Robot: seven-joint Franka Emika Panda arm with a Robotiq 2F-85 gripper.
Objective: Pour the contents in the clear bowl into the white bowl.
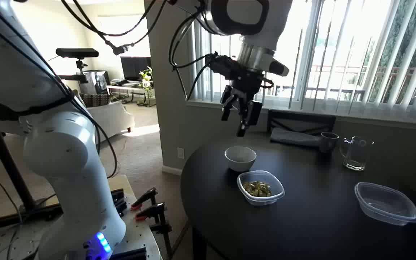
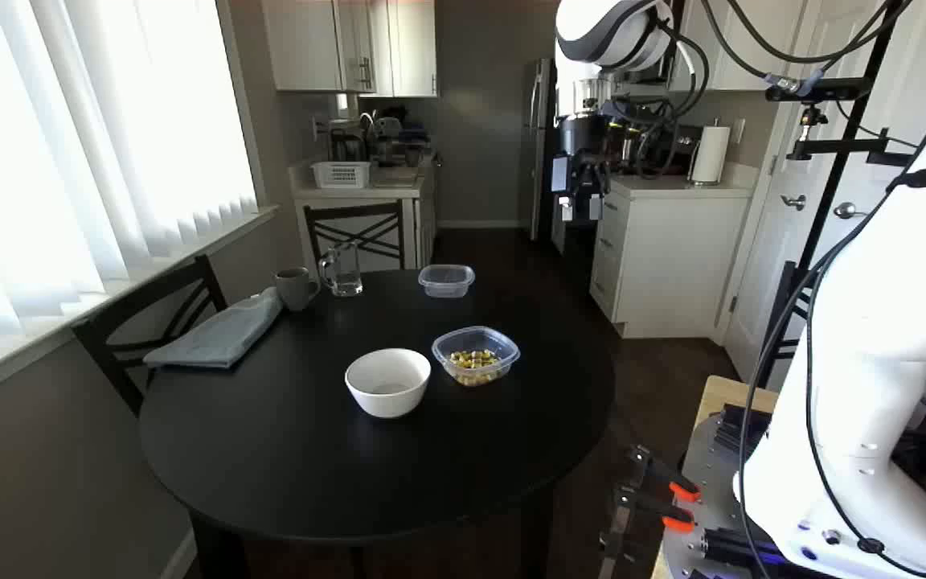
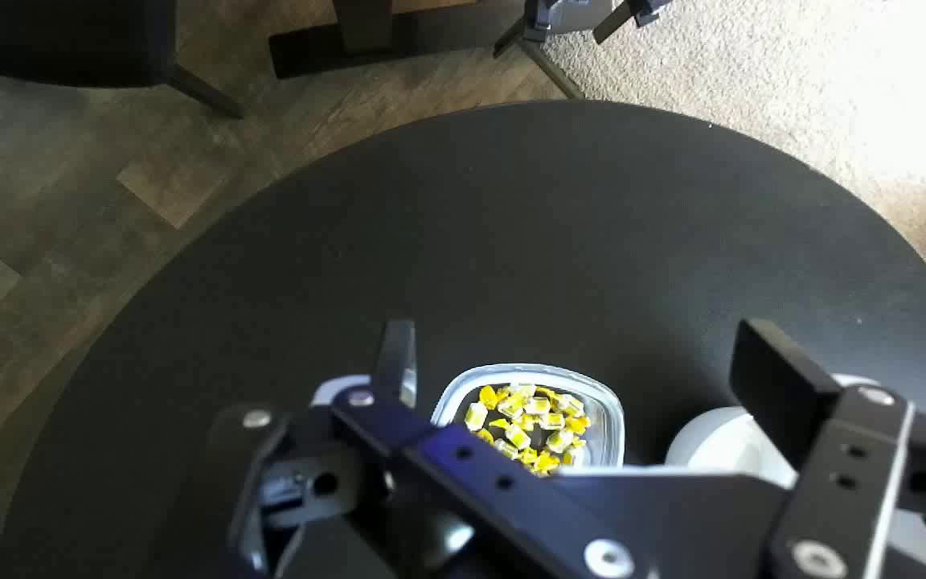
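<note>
Apparently at the start: contents (image 2: 473,359) in the clear bowl (image 1: 264,201), just beside the empty-looking white bowl (image 2: 387,404) on the surface (image 2: 310,474); above, a spread, unladen claw (image 3: 575,346); with grasping and pouring left.

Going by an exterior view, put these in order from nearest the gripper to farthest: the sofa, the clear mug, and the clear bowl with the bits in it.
1. Clear bowl: on the table, lower than the gripper.
2. Clear mug: also on the table, farther right.
3. Sofa: left background, off in the next room area.
</note>
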